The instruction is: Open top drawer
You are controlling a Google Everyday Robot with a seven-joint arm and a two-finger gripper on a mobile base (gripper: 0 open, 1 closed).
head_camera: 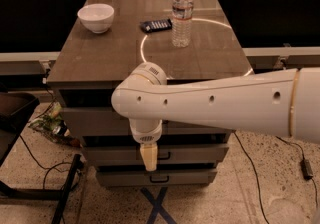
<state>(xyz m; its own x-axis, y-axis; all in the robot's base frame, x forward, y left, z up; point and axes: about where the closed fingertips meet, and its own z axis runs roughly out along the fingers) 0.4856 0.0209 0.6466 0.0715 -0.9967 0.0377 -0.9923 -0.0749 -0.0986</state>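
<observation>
The top drawer is the tall grey front just under the brown cabinet top; its front sits flush with the cabinet and its black handle is hidden behind my arm. Two shallower grey drawers lie below it, the middle one and the bottom one, each with a small black handle. My white arm crosses from the right in front of the cabinet. My gripper hangs cream-coloured from the wrist and points down, in front of the middle drawer just left of its handle, below the top drawer.
On the cabinet top stand a white bowl, a water bottle and a dark flat object. Cables and a black stand lie on the floor at the left. A blue cross marks the floor in front.
</observation>
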